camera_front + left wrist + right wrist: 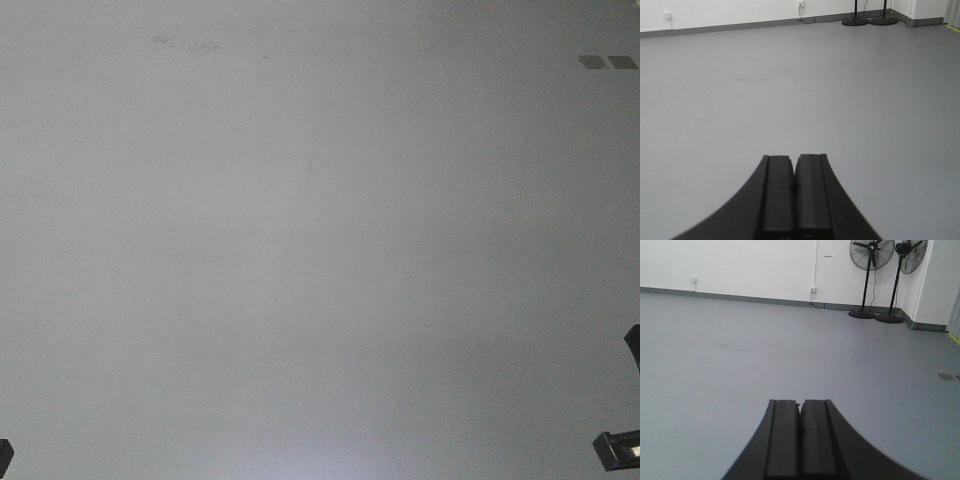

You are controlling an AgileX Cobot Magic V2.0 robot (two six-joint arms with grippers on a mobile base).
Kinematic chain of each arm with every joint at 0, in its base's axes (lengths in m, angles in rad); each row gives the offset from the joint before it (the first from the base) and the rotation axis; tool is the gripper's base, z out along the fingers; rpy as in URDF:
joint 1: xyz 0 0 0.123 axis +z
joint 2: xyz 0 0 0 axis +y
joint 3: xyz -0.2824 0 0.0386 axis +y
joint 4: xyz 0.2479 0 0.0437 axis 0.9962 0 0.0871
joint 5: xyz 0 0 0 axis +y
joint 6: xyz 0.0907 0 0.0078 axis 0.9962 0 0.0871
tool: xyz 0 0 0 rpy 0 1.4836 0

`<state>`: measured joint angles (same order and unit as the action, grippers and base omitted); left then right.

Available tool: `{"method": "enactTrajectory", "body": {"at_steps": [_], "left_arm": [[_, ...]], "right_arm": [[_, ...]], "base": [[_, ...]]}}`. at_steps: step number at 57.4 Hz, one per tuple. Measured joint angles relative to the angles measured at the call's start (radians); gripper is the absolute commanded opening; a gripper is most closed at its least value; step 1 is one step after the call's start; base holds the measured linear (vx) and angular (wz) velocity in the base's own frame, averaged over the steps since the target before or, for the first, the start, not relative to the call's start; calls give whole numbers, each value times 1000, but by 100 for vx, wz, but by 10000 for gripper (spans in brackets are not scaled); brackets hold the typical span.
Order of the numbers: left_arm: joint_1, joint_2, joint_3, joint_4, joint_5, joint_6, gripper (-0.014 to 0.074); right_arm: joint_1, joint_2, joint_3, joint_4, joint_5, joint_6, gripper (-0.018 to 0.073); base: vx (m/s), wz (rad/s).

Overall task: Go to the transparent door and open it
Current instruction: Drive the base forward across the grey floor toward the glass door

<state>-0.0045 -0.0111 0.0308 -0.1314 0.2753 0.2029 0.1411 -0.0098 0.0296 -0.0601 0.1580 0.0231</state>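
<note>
The transparent door is out of view in every frame. My left gripper (794,159) is shut with nothing between its black fingers and points out over bare grey floor. My right gripper (800,403) is also shut and empty, pointing across the grey floor toward a white wall (750,265). In the front view only grey floor shows, with a bit of the left arm (4,456) at the bottom left corner and a bit of the right arm (620,446) at the bottom right.
Two black pedestal fans (871,260) stand at the far right by the white wall; their round bases (856,21) show in the left wrist view. A grey skirting strip (740,298) runs along the wall. A floor plate (948,376) lies right; two small squares (607,62) mark the floor.
</note>
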Motion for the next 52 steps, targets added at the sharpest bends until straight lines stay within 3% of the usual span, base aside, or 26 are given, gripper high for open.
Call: {"method": "enactTrajectory", "body": {"at_steps": [52], "left_arm": [[0,0,0,0,0,0,-6]], "right_arm": [[0,0,0,0,0,0,1]], "base": [[3,1]]}}
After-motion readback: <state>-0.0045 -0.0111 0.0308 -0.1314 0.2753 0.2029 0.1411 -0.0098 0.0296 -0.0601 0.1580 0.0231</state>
